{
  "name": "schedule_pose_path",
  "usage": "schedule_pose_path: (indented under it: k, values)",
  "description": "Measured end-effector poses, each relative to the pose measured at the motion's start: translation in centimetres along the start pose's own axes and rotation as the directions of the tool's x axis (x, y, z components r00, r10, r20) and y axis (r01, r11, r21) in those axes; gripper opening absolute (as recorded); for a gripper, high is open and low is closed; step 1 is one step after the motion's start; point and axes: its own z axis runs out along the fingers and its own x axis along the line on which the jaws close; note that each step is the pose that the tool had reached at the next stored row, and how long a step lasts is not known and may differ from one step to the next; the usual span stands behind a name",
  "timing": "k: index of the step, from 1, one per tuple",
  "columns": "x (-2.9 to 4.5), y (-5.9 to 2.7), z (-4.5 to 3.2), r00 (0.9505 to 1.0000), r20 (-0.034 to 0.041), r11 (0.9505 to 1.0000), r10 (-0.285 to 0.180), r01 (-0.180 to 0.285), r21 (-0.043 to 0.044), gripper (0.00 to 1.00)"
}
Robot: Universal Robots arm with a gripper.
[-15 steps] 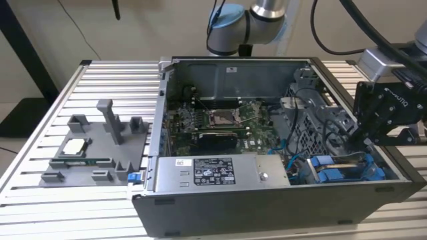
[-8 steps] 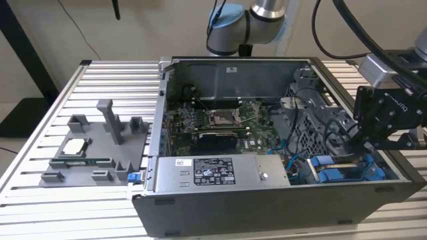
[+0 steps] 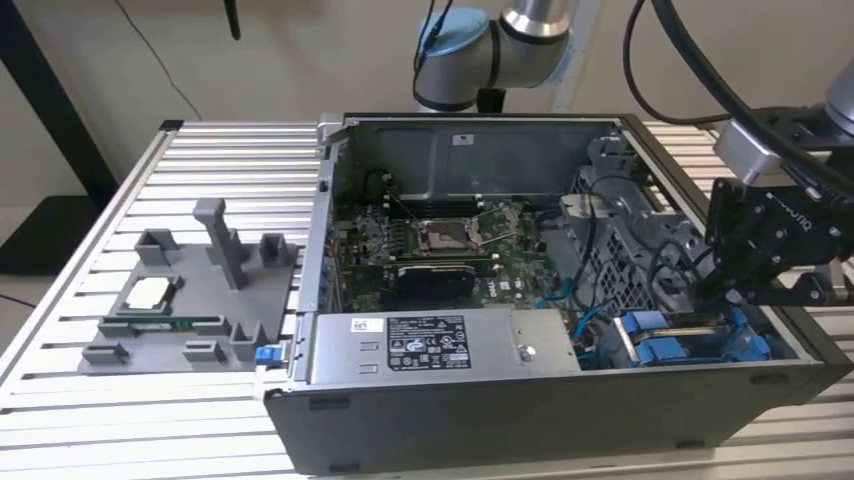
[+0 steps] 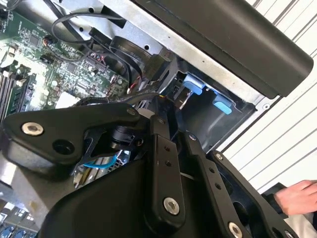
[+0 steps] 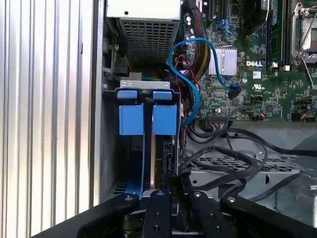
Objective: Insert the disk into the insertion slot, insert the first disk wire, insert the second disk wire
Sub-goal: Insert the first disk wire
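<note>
Closest to me, the dark near wall of the opened computer case [image 3: 534, 420] is lying along the slatted table [image 3: 80, 400]. Just behind that wall the silver power-supply box [image 3: 441, 345] is sitting flat. To the exterior view's right of that box, the insertion slot [image 5: 119, 186] is taking up the near corner of the case, and the disk [image 5: 166, 119] is sitting in it. In the first wrist view its blue carrier is showing two broad blue tabs at the end of the bay next to the power-supply box. A long blue rail is running away from the tabs down the bay. So its long axis is lying along the near case wall, with the tab end pointing at the power-supply box and the other end pointing toward the gripper [image 5: 172, 181]. The silver face is lost in the dark of the bay.

The gripper is hanging over the end of the bay opposite the tabs. Its fingers [image 5: 157, 206] are drawn close together with only a thin dark line between them, and I cannot tell whether they are pinching anything. The tips are reaching down just beside the blue rail, well apart from the tabs.

Black cables [image 5: 233, 163] are looping away from beside the tips. A blue wire [image 5: 195, 84] is curving from near the tabs to the motherboard [image 3: 441, 240] farther in. A grey fixture tray [image 3: 187, 300] is lying on the table to the exterior view's left. In the second wrist view a person's hand [image 4: 297, 196] is resting outside the case. At the back, the arm [image 3: 514, 30] is rising above the case.
</note>
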Motion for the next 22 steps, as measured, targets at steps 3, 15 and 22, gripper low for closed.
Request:
schedule_pose_path:
  k: [3, 15, 22]
  values:
    - [0.05, -0.03, 0.13, 1.0, 0.0, 1.0, 0.004, -0.004, 0.0002, 0.19]
    - [0.12, -0.12, 0.62, 0.9999, 0.0011, 0.9999, 0.015, -0.015, 0.0008, 0.19]
    - [0.16, -0.18, 1.08, 0.9999, -0.0008, 0.9999, 0.015, -0.015, 0.0008, 0.19]
